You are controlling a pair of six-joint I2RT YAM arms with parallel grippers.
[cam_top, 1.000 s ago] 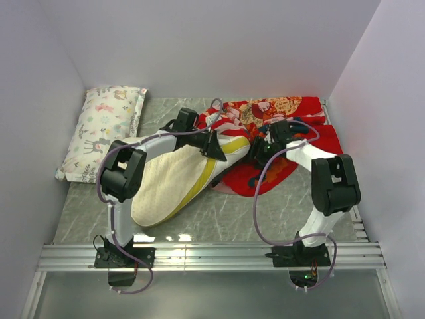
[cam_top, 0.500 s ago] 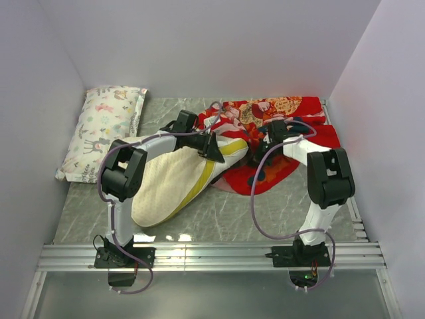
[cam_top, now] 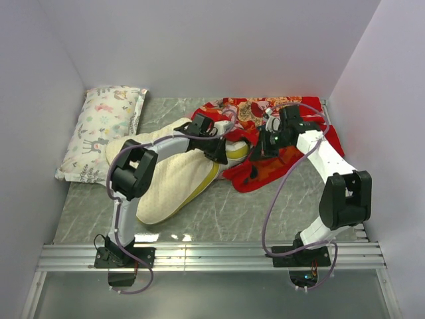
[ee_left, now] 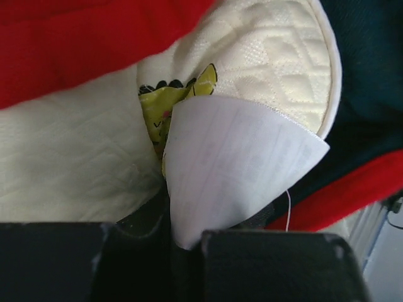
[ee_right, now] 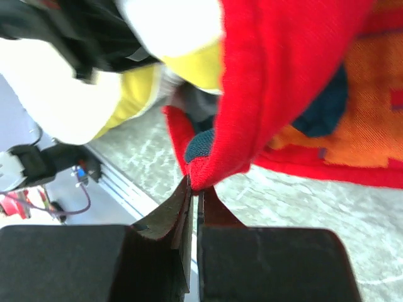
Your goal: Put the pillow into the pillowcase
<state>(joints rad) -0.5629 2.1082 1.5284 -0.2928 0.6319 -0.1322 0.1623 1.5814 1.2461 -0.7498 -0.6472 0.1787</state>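
Observation:
The cream quilted pillow (cam_top: pixel 169 183) lies slanted across the table's middle, its yellow-banded far end at the mouth of the red pillowcase (cam_top: pixel 292 113). My left gripper (cam_top: pixel 222 151) is at that end. In the left wrist view it (ee_left: pixel 186 242) is shut on the pillow's white tag (ee_left: pixel 233 163), beside the yellow logo (ee_left: pixel 165 104), with red pillowcase cloth (ee_left: pixel 75 44) draped over the pillow (ee_left: pixel 69 170). My right gripper (cam_top: pixel 261 151) is just right of it. The right wrist view shows it (ee_right: pixel 196 185) pinching the pillowcase (ee_right: pixel 283 82) by its hem, raised off the table.
A white animal-print pillow (cam_top: pixel 103 129) lies against the left wall at the back. White walls close in the grey marble table (cam_top: pixel 226 212) on three sides. An aluminium rail (cam_top: pixel 212 256) runs along the near edge.
My right gripper has shut on the pillowcase hem and lifted it. My left gripper has moved down, still shut on the pillow's tag.

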